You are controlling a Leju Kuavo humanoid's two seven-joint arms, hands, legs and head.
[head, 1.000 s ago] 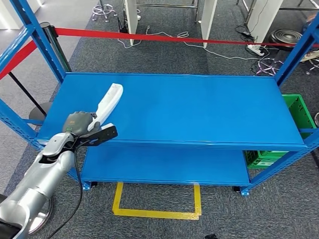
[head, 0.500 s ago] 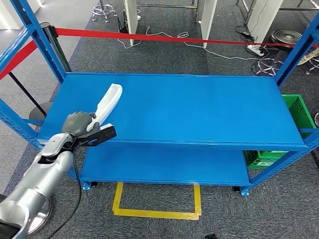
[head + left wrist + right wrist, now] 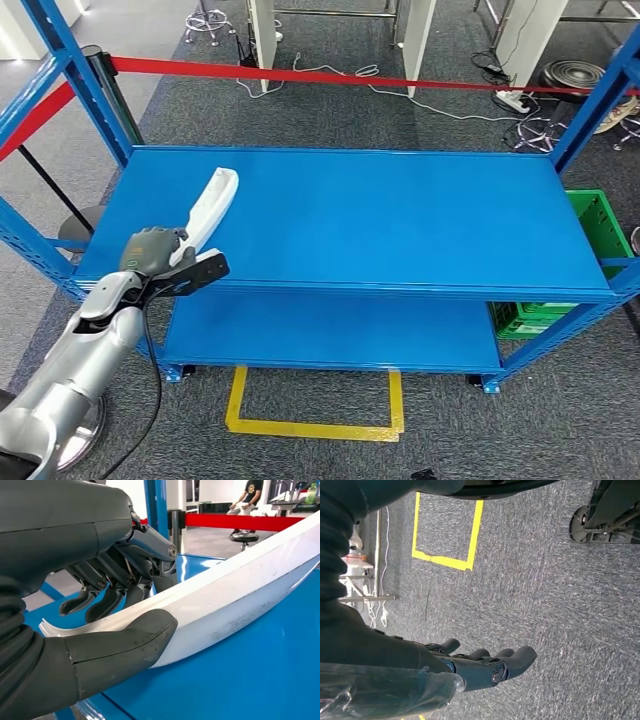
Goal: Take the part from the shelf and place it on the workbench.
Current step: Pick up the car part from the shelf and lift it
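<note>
1. Part: the long, white, slightly curved plastic part [image 3: 209, 207] is at the left end of the blue metal shelf's [image 3: 392, 215] upper deck. Its near end sits in your left hand [image 3: 155, 252]; its far end points away over the deck. From the head view you cannot tell whether it is lifted clear or resting on the blue surface.

2. Biggest risk: the hold is at one end only, so the long free end acts as a lever. Swing away from the shelf too fast and you could see the part twist or slide out of the fingers.

3. Second risk: the blue upright post [image 3: 75, 80] and the red barrier strap [image 3: 340, 75] stand close to the left end. A wide turn with the part sticking out could knock it against them.

4. Left wrist view gives what the head view lacks: the thick grey thumb [image 3: 124, 647] is pressed along one face of the part [image 3: 234, 592] and the darker fingers [image 3: 113, 592] curl behind it. That is a firm clasp, but near the thin, tapered tip, where little surface is available.

5. Right hand [image 3: 486, 667]: the right wrist view shows it hanging over grey carpet [image 3: 554, 605] near a yellow taped floor square [image 3: 444, 560], fingers loosely extended and holding nothing. It is free to support the far end if you judge the one-ended hold too weak.
</note>
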